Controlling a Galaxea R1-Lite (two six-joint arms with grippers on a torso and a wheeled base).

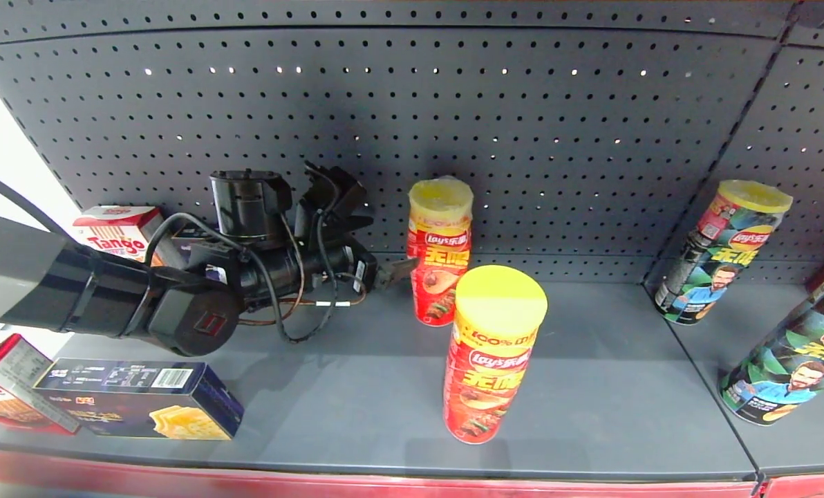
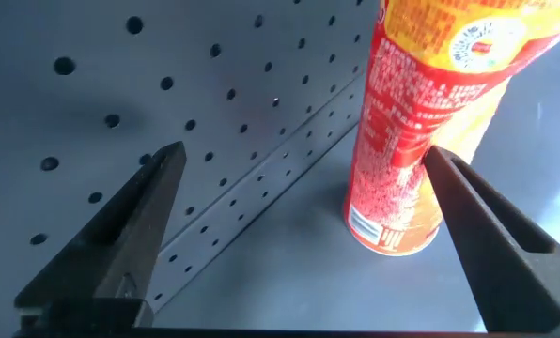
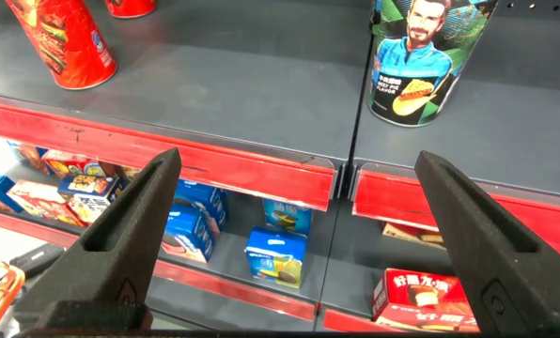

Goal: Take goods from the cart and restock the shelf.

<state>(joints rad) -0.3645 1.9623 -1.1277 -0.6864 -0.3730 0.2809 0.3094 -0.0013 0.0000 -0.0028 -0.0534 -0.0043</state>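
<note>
Left gripper fingers spread wide, gripping nothing. Rear red cylindrical chip can with yellow lid stands upright on grey metal shelf, just beside one finger. Risk: a sideways pull-out clips it, toppling it onto the front red chip can.

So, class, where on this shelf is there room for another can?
Bare shelf lies between the front red can and the green cans; another patch between the blue box and that can. Back left is crowded: left arm, boxes.
</note>
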